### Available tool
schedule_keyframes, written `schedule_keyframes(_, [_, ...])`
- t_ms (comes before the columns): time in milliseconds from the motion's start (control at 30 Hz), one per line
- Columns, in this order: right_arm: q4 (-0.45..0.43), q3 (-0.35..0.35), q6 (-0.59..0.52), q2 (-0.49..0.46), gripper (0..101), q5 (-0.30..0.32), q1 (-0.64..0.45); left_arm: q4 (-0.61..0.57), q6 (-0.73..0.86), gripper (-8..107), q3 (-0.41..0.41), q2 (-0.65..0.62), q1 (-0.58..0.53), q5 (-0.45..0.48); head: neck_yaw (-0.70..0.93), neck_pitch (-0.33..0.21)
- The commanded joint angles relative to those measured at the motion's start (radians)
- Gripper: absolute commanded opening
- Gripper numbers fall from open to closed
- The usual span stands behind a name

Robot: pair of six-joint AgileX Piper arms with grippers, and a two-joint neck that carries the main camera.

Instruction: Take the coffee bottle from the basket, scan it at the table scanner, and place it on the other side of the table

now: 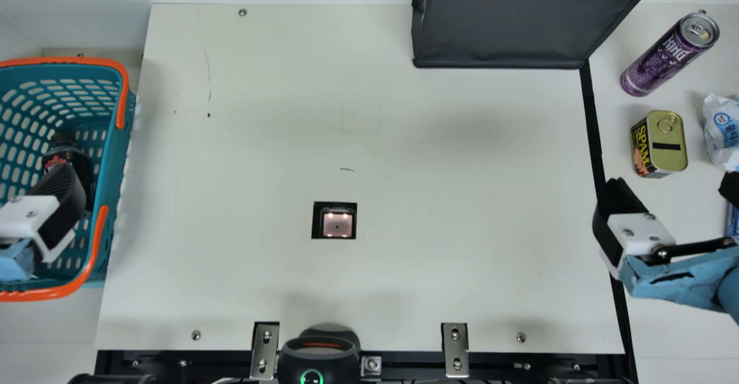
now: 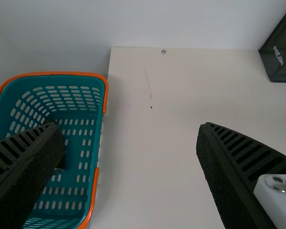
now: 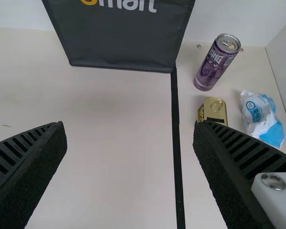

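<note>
In the main view my left gripper [image 1: 62, 183] is over the basket [image 1: 122, 159], one finger covering part of the dark coffee bottle [image 1: 64, 154] inside. The left wrist view has the left gripper [image 2: 128, 131] open, fingers wide apart with nothing between them; its finger hides much of the bottle [image 2: 60, 163] in the basket [image 2: 98, 138]. The table scanner [image 1: 338, 224] is set into the table, its window lit. At the right, my right gripper [image 1: 671, 187] stands over the strip beyond the black line, also open and holding nothing in the right wrist view [image 3: 129, 128].
A dark shopping bag [image 1: 502, 26] stands at the back. Right of the black line are a purple can [image 1: 664, 58], a SPAM tin [image 1: 667, 141] and a blue-white packet [image 1: 721, 130]. Metal brackets [image 1: 265, 349] and a black device with a green ring [image 1: 318, 358] line the front edge.
</note>
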Motion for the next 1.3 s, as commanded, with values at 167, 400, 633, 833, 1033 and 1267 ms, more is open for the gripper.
schedule_keyframes(167, [0.0,0.0,0.0,0.0,95,0.0,0.0,0.0,0.0,90,0.0,0.0,0.0,0.0,0.142,-0.029])
schedule_keyframes(400, [0.0,0.0,0.0,0.0,95,0.0,0.0,0.0,0.0,90,0.0,0.0,0.0,0.0,0.305,-0.029])
schedule_keyframes(633, [0.0,0.0,0.0,0.0,95,0.0,0.0,0.0,0.0,90,0.0,0.0,0.0,0.0,0.351,-0.029])
schedule_keyframes(833, [0.0,0.0,0.0,0.0,95,0.0,0.0,0.0,0.0,90,0.0,0.0,0.0,0.0,0.351,-0.029])
schedule_keyframes(1033, [0.0,0.0,0.0,0.0,95,0.0,0.0,0.0,0.0,90,0.0,0.0,0.0,0.0,0.351,-0.029])
schedule_keyframes(1267, [0.0,0.0,0.0,0.0,95,0.0,0.0,0.0,0.0,90,0.0,0.0,0.0,0.0,0.351,-0.029])
